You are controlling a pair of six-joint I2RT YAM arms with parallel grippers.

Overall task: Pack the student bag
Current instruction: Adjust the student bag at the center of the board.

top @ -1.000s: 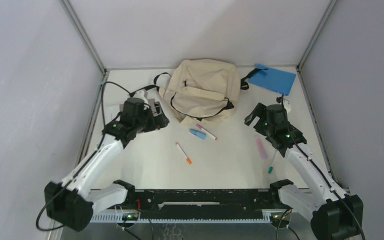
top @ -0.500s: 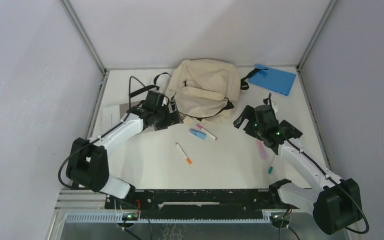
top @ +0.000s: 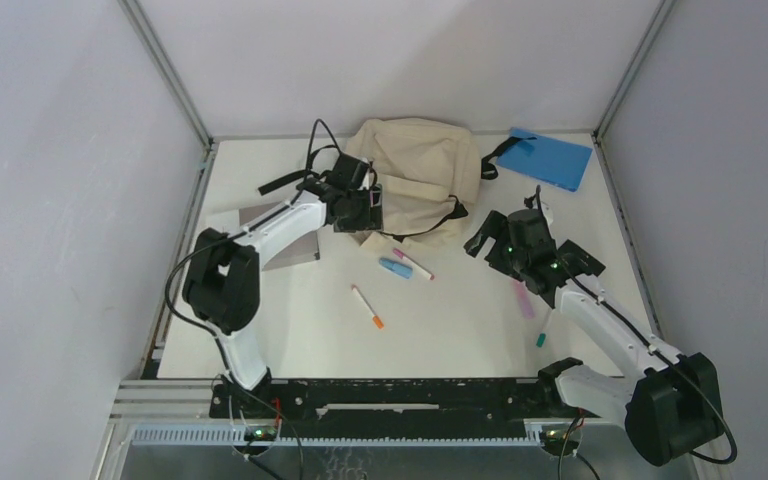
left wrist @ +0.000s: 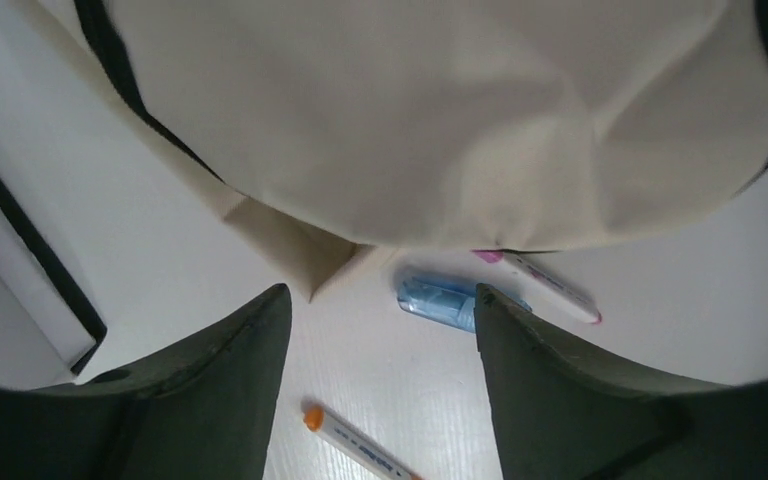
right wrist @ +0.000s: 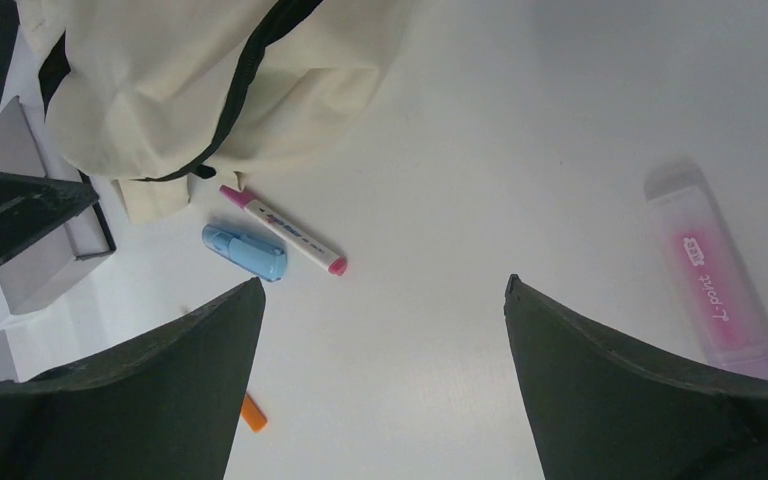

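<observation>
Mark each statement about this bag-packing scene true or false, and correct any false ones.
1. The left gripper is shut on a strap. False: its jaws stand open by the backpack, with nothing between them.
2. The blue notebook lies inside the backpack. False: it lies on the table, to the right of the backpack.
3. The right gripper is open and empty. True.
4. A pink-capped marker lies beside a small light-blue item. True.
5. The orange-capped pen lies on the table, apart from the backpack. True.
</observation>
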